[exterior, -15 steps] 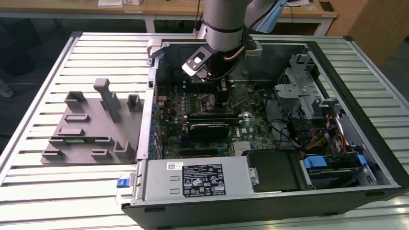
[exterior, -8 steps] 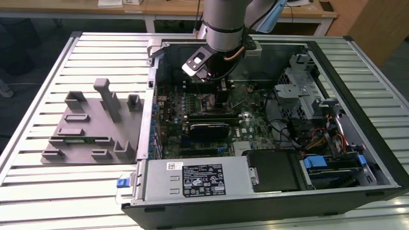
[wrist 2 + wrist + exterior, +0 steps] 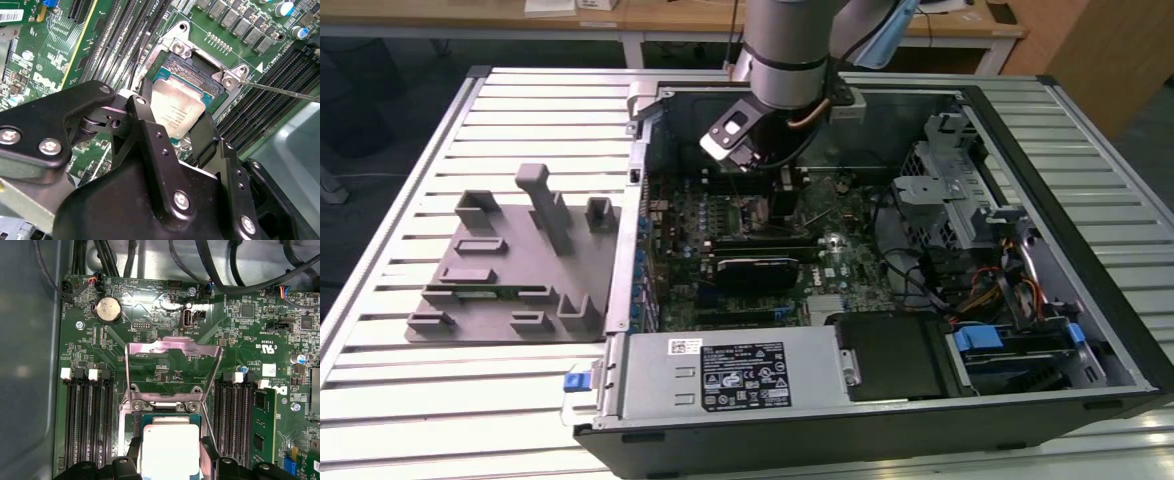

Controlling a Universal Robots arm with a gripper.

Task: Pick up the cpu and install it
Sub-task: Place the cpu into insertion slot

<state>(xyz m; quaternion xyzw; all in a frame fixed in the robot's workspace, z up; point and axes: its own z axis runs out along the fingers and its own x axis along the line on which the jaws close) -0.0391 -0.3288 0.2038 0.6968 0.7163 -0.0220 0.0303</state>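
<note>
While tight on the cpu (image 3: 177,111), end effector (image 3: 175,122) over socket (image 3: 192,66); coin cell (image 3: 108,309) in the first wrist view.

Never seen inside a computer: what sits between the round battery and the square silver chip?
In the first wrist view, a flipped-open metal frame sits between the round battery and the cpu, hinged just above the chip.
</note>
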